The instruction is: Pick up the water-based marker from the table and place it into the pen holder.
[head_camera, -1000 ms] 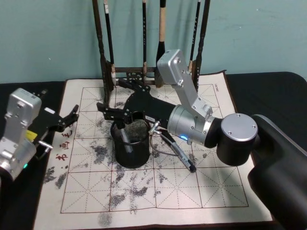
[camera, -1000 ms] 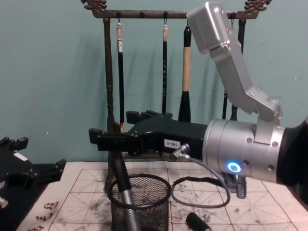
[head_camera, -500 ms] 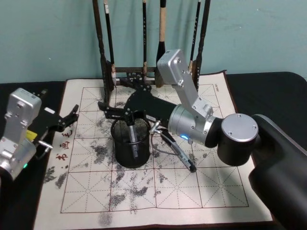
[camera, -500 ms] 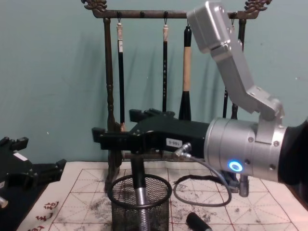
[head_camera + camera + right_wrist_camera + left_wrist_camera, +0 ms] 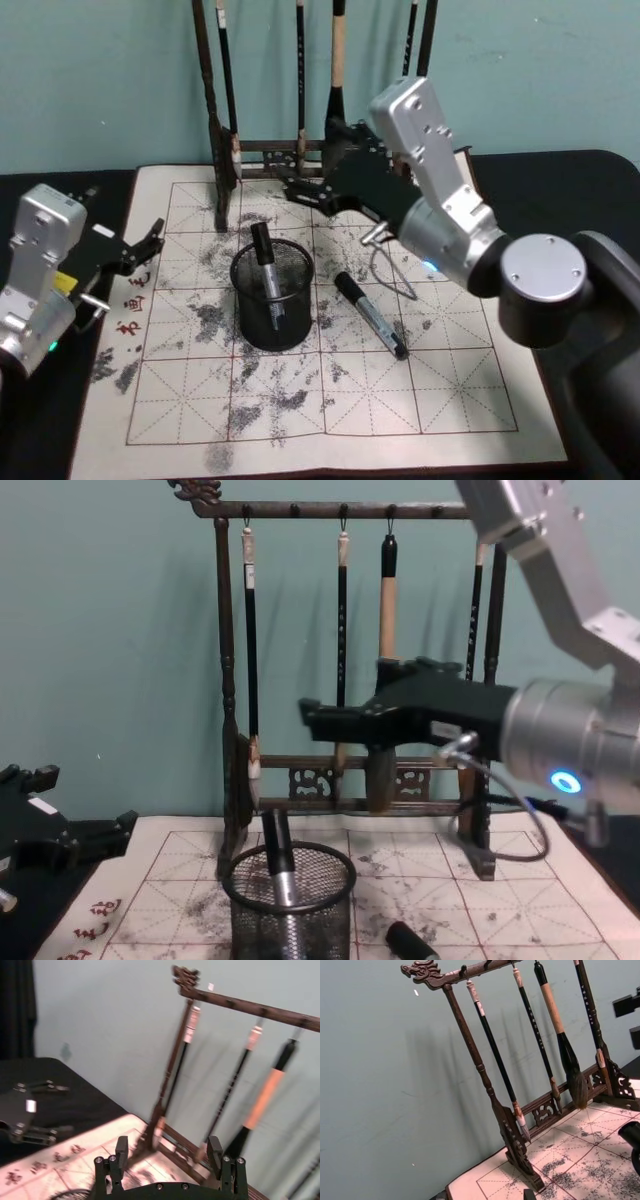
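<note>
Inked mat on black worktop [image 5: 560, 180]: marker [image 5: 266, 270] leans upright inside pen holder [image 5: 272, 322], below wide-open, empty right pincer [image 5: 167, 1150]; left pincer [image 5: 148, 245] parked open, farther off.

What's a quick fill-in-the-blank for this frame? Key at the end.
The pen holder contains ____ marker. A second marker lies on the mat to the holder's ____. The right gripper, up by the brush rack, is ____ and empty. The left gripper is parked at the mat's ____ edge.
Missing: one; right; open; left.
</note>
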